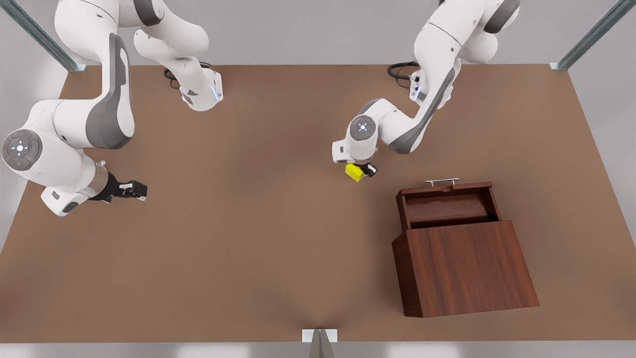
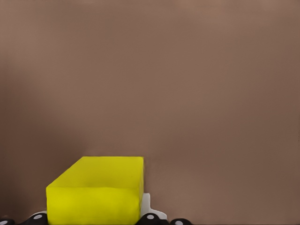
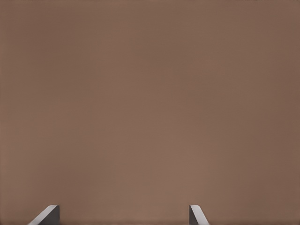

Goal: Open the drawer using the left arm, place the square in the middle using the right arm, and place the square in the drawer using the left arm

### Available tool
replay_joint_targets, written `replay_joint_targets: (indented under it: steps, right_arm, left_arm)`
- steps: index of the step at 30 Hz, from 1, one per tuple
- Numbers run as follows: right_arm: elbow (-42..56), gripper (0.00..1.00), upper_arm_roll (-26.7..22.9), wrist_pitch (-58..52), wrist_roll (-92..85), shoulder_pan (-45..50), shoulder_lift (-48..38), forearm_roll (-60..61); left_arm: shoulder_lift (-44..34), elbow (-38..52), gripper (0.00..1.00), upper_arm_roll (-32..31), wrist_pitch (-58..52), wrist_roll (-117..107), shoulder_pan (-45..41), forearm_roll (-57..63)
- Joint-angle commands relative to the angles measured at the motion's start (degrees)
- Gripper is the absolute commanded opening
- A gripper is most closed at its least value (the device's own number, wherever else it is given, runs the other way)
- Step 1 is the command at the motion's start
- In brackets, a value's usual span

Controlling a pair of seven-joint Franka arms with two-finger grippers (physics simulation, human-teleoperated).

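Drawer (image 1: 449, 205) and cabinet (image 1: 464, 268) were the largest pieces, standing on the table (image 1: 258, 258) toward the front view's right and near edge. The drawer, dark reddish-brown grained wood, was pulled out on the cabinet's far side with its silver bar handle (image 1: 442, 182) farthest out and its shallow tray open to receive something from above. Its opening step looked done.

On the front view's right, the left gripper (image 1: 361, 170) sat just left of and beyond the drawer, over the table's middle, its fingers closed on the square (image 1: 354, 172); whether the cube rested on the table or hung just above it I could not tell. That grip suited a carry to the drawer, probably the last step.

At the front view's left, the right gripper (image 1: 135, 191) waited, well apart, fingers spread wide and empty.

In the left wrist view, the square (image 2: 101, 190) was a small bright yellow cube with plain faces.
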Motion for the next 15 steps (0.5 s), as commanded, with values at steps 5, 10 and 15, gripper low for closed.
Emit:
replay_joint_targets:
  steps: [5,10,15]
  right_arm:
    - [-0.1,1.0,0.0,0.0,0.0,-0.1,0.0,0.0]
    - [-0.1,1.0,-0.1,0.0,0.1,-0.1,0.0,0.0]
    - [-0.2,1.0,-0.1,0.0,0.0,-0.1,0.0,0.0]
  left_arm:
    - [-5.7,5.1,0.72,4.3,-7.3,-13.9,5.4,-2.9]
    - [-6.4,7.1,0.72,8.9,-6.5,-18.9,13.9,-4.4]
    - [-2.8,6.9,0.74,10.6,-5.1,-16.6,17.7,-3.7]
